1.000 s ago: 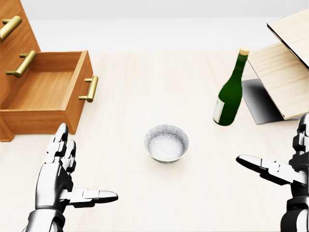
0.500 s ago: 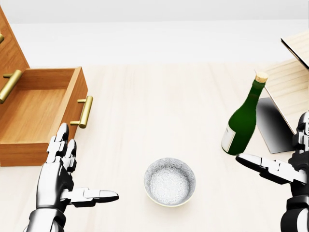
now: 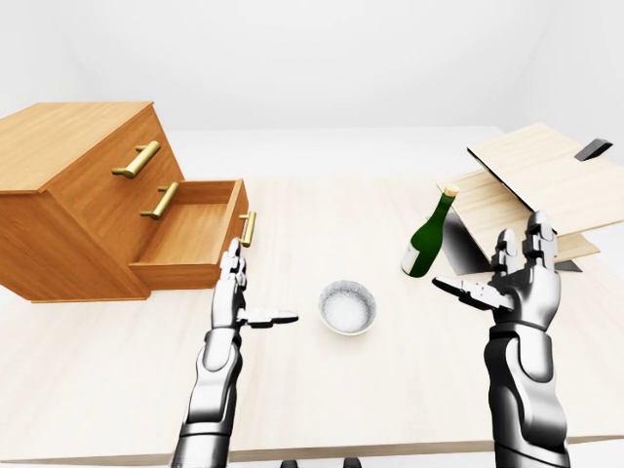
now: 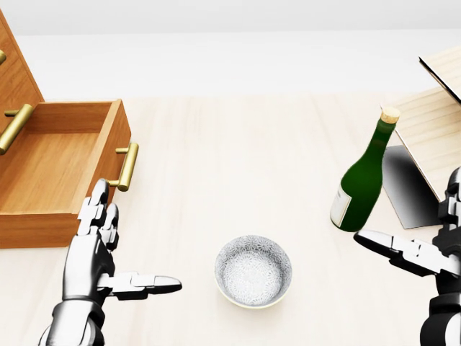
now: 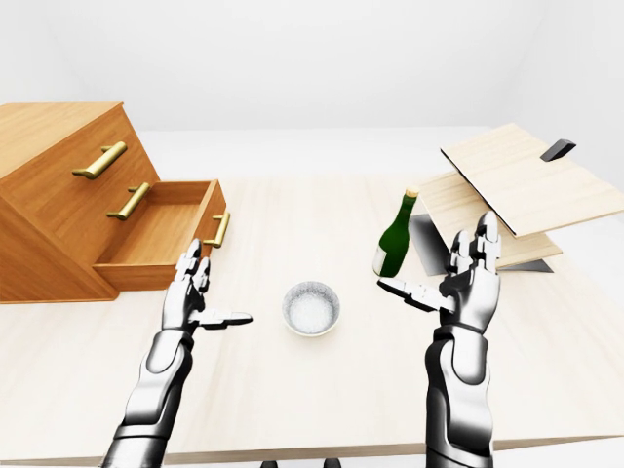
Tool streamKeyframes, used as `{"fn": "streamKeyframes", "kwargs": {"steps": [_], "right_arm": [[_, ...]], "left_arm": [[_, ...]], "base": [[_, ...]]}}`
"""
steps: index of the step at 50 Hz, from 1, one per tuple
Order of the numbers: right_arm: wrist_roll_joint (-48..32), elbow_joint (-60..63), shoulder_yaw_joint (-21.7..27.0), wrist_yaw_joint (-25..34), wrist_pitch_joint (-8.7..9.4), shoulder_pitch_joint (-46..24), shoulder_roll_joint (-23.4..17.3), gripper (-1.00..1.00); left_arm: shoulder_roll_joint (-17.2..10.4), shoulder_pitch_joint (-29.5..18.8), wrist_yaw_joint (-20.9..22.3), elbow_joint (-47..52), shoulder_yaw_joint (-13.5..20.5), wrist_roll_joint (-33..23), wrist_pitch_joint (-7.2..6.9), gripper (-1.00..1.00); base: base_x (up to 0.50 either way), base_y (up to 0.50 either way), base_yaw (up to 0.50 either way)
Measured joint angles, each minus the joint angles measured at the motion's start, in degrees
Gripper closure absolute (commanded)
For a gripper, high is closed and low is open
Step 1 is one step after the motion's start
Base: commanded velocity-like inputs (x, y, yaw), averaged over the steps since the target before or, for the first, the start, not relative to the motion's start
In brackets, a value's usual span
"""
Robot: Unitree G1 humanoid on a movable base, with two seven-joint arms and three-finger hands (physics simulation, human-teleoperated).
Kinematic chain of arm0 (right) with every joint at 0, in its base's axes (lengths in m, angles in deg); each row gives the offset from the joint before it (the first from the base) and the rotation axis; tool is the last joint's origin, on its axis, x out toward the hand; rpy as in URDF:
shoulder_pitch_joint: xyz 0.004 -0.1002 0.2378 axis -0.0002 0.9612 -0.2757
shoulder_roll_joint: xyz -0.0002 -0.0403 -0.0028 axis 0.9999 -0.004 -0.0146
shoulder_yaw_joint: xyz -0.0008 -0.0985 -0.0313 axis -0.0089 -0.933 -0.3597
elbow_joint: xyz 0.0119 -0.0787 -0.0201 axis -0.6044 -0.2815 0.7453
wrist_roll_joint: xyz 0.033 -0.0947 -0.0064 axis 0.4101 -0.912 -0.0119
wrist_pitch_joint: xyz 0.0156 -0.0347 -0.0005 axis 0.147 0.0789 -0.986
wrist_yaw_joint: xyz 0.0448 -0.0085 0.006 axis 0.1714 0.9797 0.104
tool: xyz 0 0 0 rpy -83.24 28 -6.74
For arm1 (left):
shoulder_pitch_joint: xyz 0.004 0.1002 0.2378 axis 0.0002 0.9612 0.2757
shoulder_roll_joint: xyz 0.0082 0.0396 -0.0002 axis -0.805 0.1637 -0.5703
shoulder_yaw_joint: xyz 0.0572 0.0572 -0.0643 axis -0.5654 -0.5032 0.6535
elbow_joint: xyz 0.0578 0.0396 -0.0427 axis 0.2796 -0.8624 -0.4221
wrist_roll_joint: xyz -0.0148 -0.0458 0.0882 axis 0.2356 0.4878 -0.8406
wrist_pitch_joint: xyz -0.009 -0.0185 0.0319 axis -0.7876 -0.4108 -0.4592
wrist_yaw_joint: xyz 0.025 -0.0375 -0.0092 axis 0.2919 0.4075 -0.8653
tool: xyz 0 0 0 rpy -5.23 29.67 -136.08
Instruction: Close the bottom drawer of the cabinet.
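Orange-brown cabinet [image 3: 73, 210]; brass handles [image 3: 136, 159]; green bottle [image 4: 360, 184]; white speckled bowl [image 4: 253, 272].

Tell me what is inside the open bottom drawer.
The bottom drawer shows only bare wooden floor and walls; nothing lies in the visible part. Its rear end, under the cabinet, is hidden.

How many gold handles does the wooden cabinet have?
3: the top handle and the middle handle on shut drawers, and the bottom handle on the open bottom drawer. None looks hidden.
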Motion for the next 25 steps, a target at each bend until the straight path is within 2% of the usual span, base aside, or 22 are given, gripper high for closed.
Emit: {"fn": "streamKeyframes", "kwargs": {"steps": [6,14,21,25], "right_arm": [[0.0,-0.2,-0.1,0.1,-0.27,0.1,0.0,-1.0],[-0.1,-0.1,-0.3,0.3,-0.33,0.1,0.1,-1.0],[-0.2,-0.7,-0.5,0.4,-0.67,0.0,0.1,-1.0],[-0.2,-0.9,-0.6,0.5,-0.87,0.0,0.1,-1.0]], "left_arm": [[-0.3,-4.1,-0.9,-2.7,-0.1,-0.8,-0.91,-1.0],[-1.4,-10.4,-1.7,-5.4,0.5,-1.1,-3.41,-1.0],[-2.5,-16.0,-2.1,-10.7,1.2,-0.7,-3.58,-1.0],[-3.0,-18.6,-2.1,-14.0,1.4,-0.4,-3.15,-1.0]], "base": [[0.0,0.0,0.0],[0.0,0.0,0.0],[0.0,0.0,0.0],[0.0,0.0,0.0]]}}
